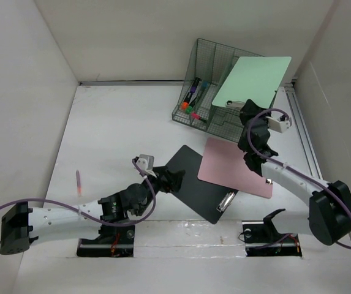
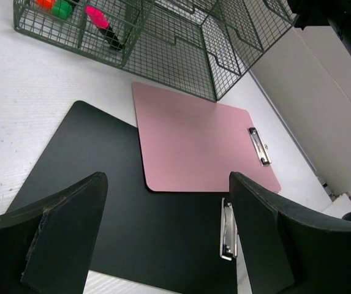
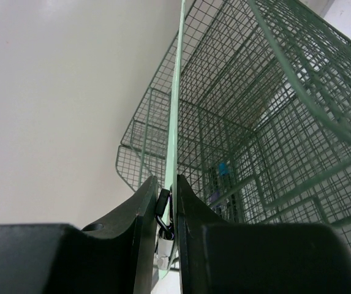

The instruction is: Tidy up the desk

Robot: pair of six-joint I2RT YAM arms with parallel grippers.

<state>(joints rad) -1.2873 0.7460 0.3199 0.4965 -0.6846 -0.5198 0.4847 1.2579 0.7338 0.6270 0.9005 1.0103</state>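
The white desk (image 1: 114, 135) holds a black clipboard (image 1: 203, 187) with a pink clipboard (image 1: 233, 165) lying partly over its far corner. My left gripper (image 1: 174, 180) is open and empty, well above the black clipboard (image 2: 120, 208), with the pink clipboard (image 2: 200, 141) ahead of it. My right gripper (image 1: 249, 113) is shut on the clip end of a light green clipboard (image 1: 255, 79) and holds it tilted over the dark green wire-mesh organizer (image 1: 215, 55). In the right wrist view the green board (image 3: 176, 92) stands edge-on between my fingers (image 3: 190, 202), beside the mesh (image 3: 273, 110).
Several markers (image 1: 192, 98) stand in the organizer's front-left compartments, also seen in the left wrist view (image 2: 95, 18). A pink pen (image 1: 78, 182) lies alone at the desk's left. White panel walls (image 1: 28, 92) border the desk. A rail (image 1: 304, 122) runs along the right wall.
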